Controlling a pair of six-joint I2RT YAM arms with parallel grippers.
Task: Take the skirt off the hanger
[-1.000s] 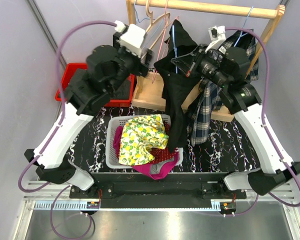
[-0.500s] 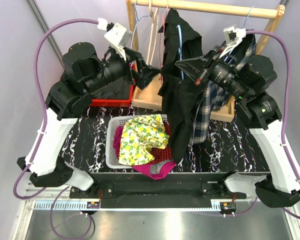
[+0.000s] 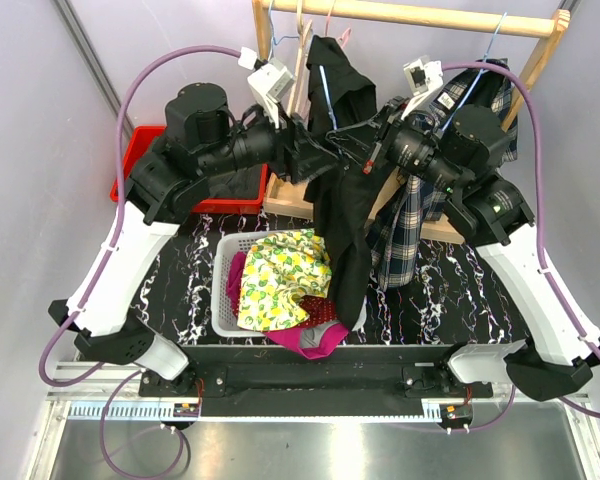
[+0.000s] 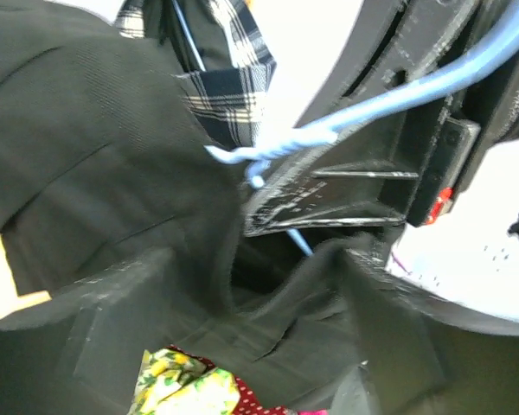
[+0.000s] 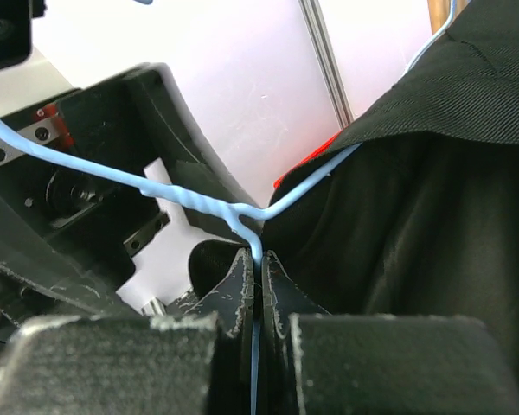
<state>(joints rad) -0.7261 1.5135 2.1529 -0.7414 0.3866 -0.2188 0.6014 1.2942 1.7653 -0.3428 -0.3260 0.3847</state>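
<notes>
The right gripper point(image 5: 258, 290) is pinched tight on the neck of the blue wire hanger point(image 5: 156, 186), just below its twist, and holds it up above the far half of the bench point(image 3: 450, 290). From that hanger the black skirt point(image 3: 342, 220) falls in one long limp drop. Its hem reaches down beside the basket point(image 3: 223, 290) near the middle of the bench.

The left gripper point(image 4: 251, 346) stands wide, with its fingers point(image 4: 112, 328) on either side of a fold of the skirt's cloth close under the hanger, not closed on it.

The skirt looks light and soft, so it should drape and slip rather than keep any shape. The best hold is likely a bunched fold up at the waist, where the cloth is thickest, not the loose hem. The wire looks thin and springy and may swivel in the pinch when the cloth is tugged, so the pull should run along the hanger's arm and off its end. How the skirt is fastened to the wire is hidden. A plaid garment point(image 3: 400, 240) hangs just beside it and could catch.
</notes>
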